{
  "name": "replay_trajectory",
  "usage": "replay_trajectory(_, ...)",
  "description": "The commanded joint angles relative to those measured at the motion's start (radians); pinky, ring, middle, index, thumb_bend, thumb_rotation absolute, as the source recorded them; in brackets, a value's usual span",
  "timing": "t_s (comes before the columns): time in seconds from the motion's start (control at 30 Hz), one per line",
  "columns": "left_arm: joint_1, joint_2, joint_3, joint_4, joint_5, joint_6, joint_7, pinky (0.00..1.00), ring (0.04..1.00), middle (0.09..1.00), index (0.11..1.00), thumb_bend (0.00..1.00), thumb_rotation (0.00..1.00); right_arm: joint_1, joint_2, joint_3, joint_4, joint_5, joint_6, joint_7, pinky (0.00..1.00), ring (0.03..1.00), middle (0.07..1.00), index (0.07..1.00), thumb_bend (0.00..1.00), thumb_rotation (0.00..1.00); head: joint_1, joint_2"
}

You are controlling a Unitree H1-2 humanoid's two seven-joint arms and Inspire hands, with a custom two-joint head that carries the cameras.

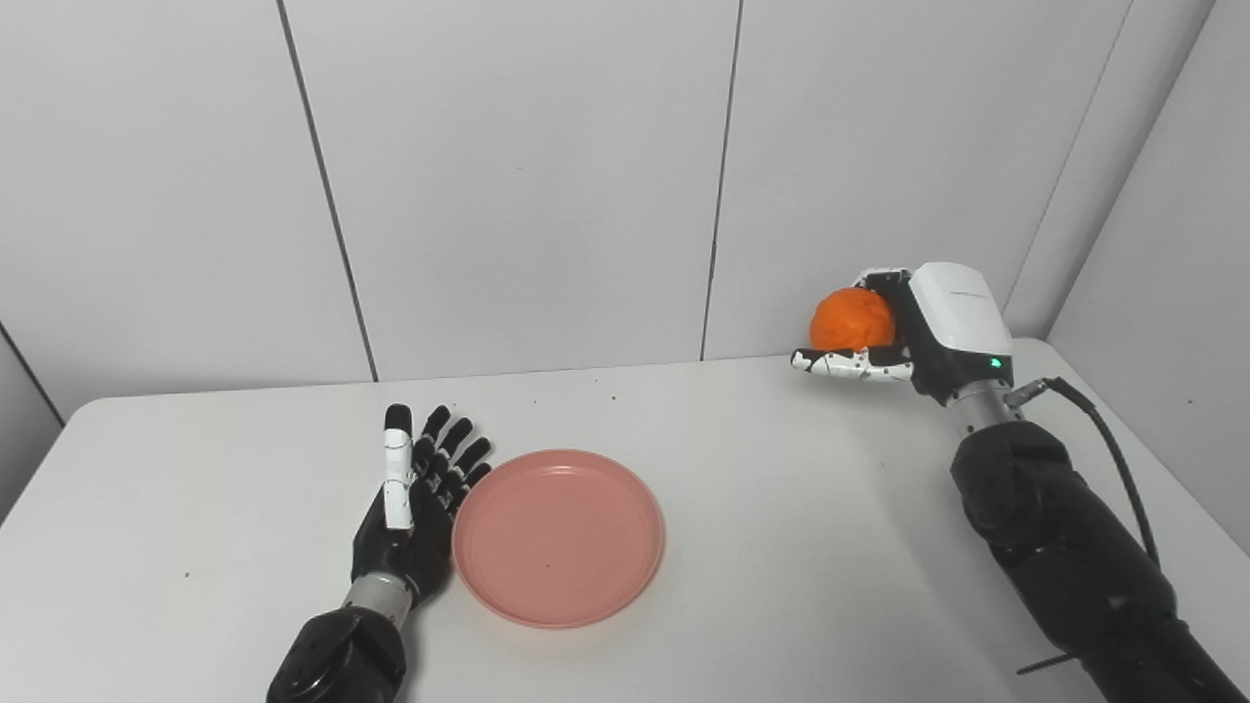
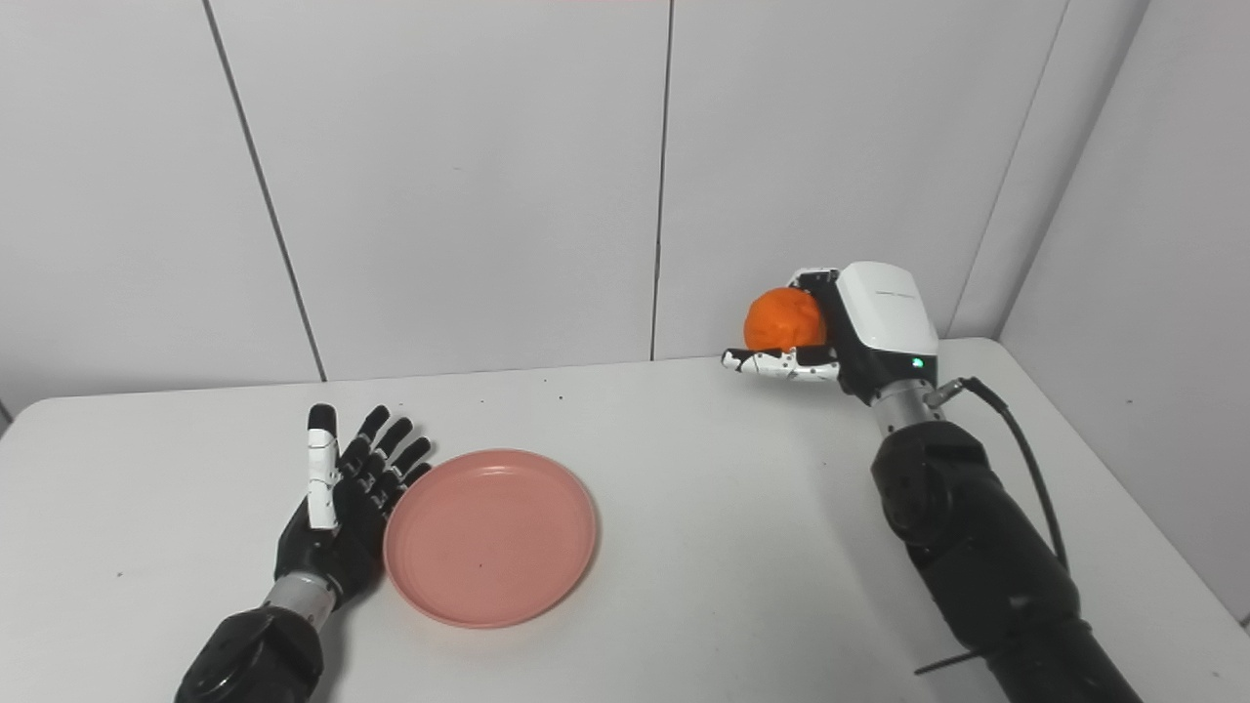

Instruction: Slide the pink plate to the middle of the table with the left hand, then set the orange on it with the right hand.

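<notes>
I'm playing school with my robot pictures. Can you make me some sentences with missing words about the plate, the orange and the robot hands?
1. The right robot hand is holding the ____.
2. The colour of the plate is ____.
3. The left robot hand is open and rests beside the plate's ____ edge.
4. The orange is held up above the white ____.

Missing words: orange; pink; left; table

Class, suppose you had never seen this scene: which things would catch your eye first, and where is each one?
The bright orange stands out first, held in the right hand above the table's far right part. Next comes the pink plate, empty, near the front middle of the white table. The black left hand lies open with its fingers against the plate's left rim.
</notes>
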Motion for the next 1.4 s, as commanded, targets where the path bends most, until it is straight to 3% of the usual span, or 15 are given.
replay_trajectory(0.0,-0.013,-0.014,-0.002,0.004,0.006,0.003,0.013,0.96,0.937,0.984,1.000,0.87,0.90,-0.056,-0.002,-0.020,-0.047,0.025,-0.059,0.000,0.15,0.200,0.276,0.320,0.65,0.62,0.001,0.001)
replay_trajectory(0.17,-0.019,-0.028,-0.011,0.025,0.020,-0.012,0.021,0.95,0.929,0.975,1.000,0.88,0.89,-0.066,0.008,-0.006,-0.074,0.009,-0.111,-0.001,0.15,0.202,0.278,0.328,0.66,0.66,0.064,-0.004)
replay_trajectory(0.33,-0.021,-0.043,-0.020,0.024,0.040,-0.014,0.037,0.90,0.905,0.951,1.000,0.89,0.88,-0.077,0.027,-0.002,-0.148,0.018,-0.140,0.027,0.17,0.216,0.298,0.355,0.64,0.62,0.113,0.006)
replay_trajectory(0.57,-0.025,-0.057,-0.022,0.030,0.053,-0.023,0.041,0.92,0.893,0.937,1.000,0.89,0.87,-0.094,0.081,0.007,-0.209,0.019,-0.162,0.056,0.14,0.191,0.271,0.341,0.64,0.60,0.146,0.013)
replay_trajectory(0.87,-0.026,-0.058,-0.030,0.027,0.062,-0.019,0.048,0.90,0.887,0.925,1.000,0.89,0.87,-0.108,0.154,0.034,-0.180,0.017,-0.251,0.052,0.15,0.193,0.275,0.339,0.64,0.61,0.152,0.016)
replay_trajectory(1.37,-0.031,-0.056,-0.019,0.022,0.053,-0.011,0.045,0.90,0.890,0.926,1.000,0.88,0.88,-0.095,0.220,0.137,-0.193,-0.064,-0.256,0.158,0.15,0.210,0.293,0.335,0.67,0.57,0.141,0.028)
